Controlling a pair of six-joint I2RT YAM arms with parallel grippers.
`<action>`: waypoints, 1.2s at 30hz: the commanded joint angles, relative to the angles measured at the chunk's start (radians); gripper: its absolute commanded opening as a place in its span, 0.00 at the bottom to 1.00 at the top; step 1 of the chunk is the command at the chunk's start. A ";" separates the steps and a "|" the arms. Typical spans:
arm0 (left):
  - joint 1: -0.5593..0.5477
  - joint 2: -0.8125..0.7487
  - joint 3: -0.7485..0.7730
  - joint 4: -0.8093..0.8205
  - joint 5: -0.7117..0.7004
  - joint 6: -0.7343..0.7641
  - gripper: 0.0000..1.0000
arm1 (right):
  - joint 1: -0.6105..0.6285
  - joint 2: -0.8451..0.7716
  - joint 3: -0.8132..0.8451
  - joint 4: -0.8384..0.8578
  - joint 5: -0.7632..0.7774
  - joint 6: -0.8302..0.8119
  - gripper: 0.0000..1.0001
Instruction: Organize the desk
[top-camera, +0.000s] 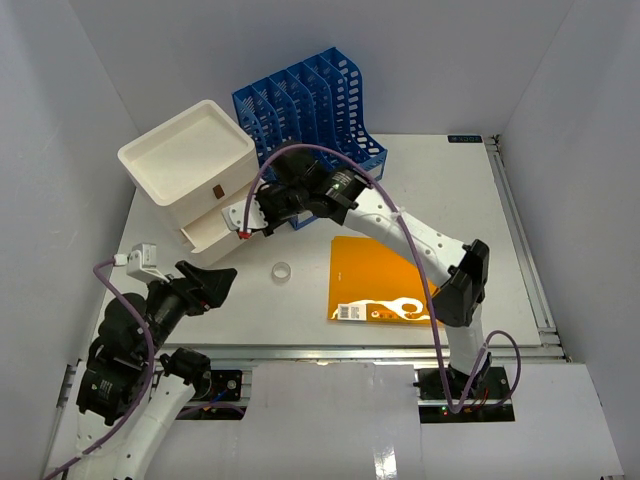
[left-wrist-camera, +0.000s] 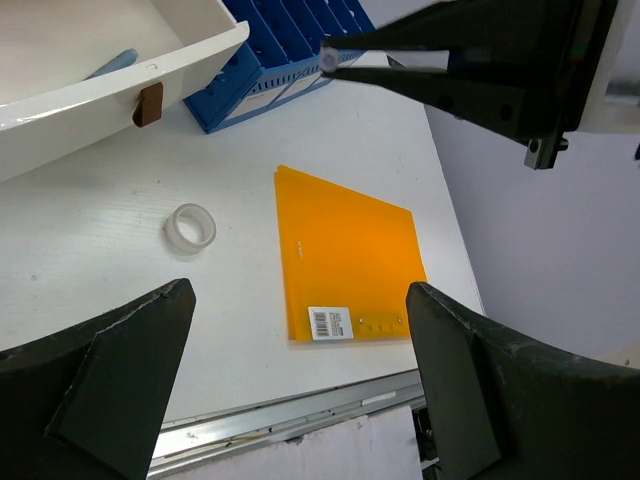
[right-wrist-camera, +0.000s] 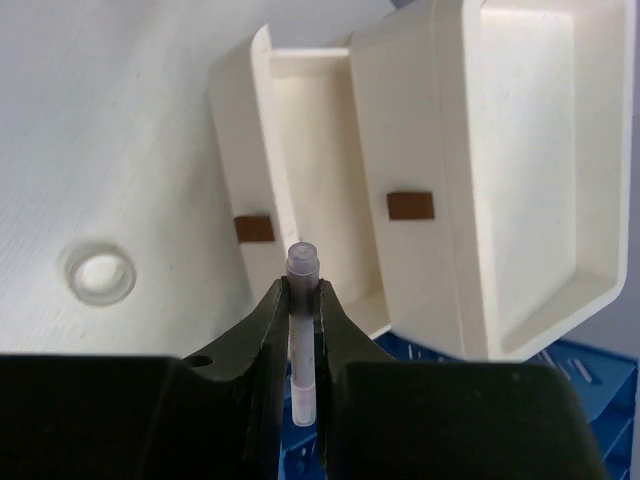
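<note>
Place: robot lab cell, staged as an office.
Enclosure: white panels (top-camera: 50, 150) around the desk (top-camera: 460, 200).
Rig: left arm (top-camera: 130, 350), right arm (top-camera: 420, 235), mounted at its rail (top-camera: 330, 352).
Props: file rack (top-camera: 310, 100), drawer box (top-camera: 190, 160), folder (top-camera: 375, 275), tape (top-camera: 282, 270).

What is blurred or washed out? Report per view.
Top external: sharp, evenly lit. Left wrist: left claw dark and blurred, orange folder crisp. Right wrist: right claw a soft black mass around the pen; white drawer box nearly washed out.

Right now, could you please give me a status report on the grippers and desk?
Left gripper open, empty. Right gripper shut on slim grey-capped pen near open white drawer. White-grey desk: flat orange folder, clear tape ring loose.
</note>
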 joint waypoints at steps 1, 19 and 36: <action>0.003 -0.005 -0.017 -0.014 -0.056 -0.062 0.98 | 0.033 0.138 0.108 0.231 0.045 0.099 0.08; 0.003 0.129 -0.077 0.069 0.045 -0.077 0.90 | 0.060 0.212 0.086 0.431 0.158 0.127 0.61; -0.057 1.018 0.282 0.056 0.176 0.431 0.26 | -0.450 -0.708 -0.962 0.398 -0.507 0.525 0.13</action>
